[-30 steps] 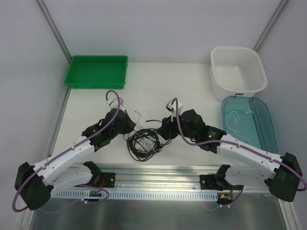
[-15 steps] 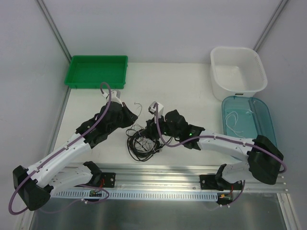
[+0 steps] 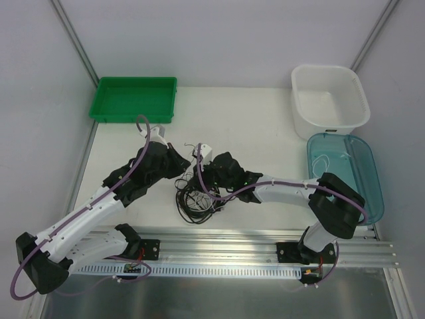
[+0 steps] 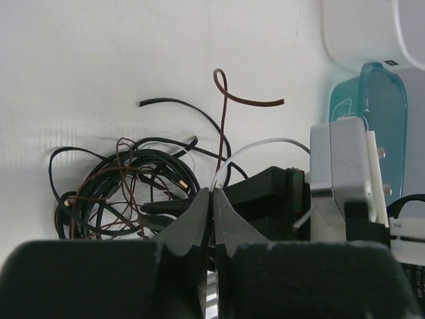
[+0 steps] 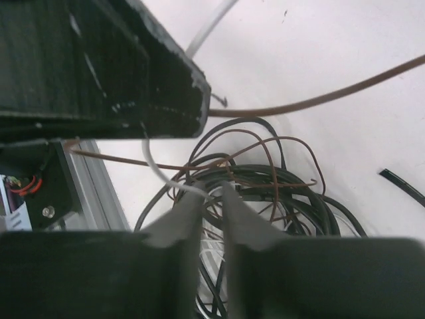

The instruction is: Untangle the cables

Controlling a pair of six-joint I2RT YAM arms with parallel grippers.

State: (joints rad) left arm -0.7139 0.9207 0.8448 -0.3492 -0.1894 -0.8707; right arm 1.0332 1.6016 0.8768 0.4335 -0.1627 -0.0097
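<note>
The cables lie in a tangled black heap with thin brown and white strands, near the table's front. My left gripper is above the heap's upper edge. In its wrist view the jaws are pressed together, and a white cable and a brown strand come out at the tips. My right gripper reaches in from the right, close to the left one. Its jaws stand a narrow gap apart over the coils. The white cable runs from the left gripper's fingertips to the right gripper's fingertips.
A green tray is at the back left and a white tub at the back right. A teal open box holding a white cord is at the right. A metal rail runs along the front edge. A loose black end lies beyond the heap.
The right arm has swung left onto the heap, close beside the left gripper, and its jaws have narrowed. The left gripper has shifted slightly back and stayed shut.
</note>
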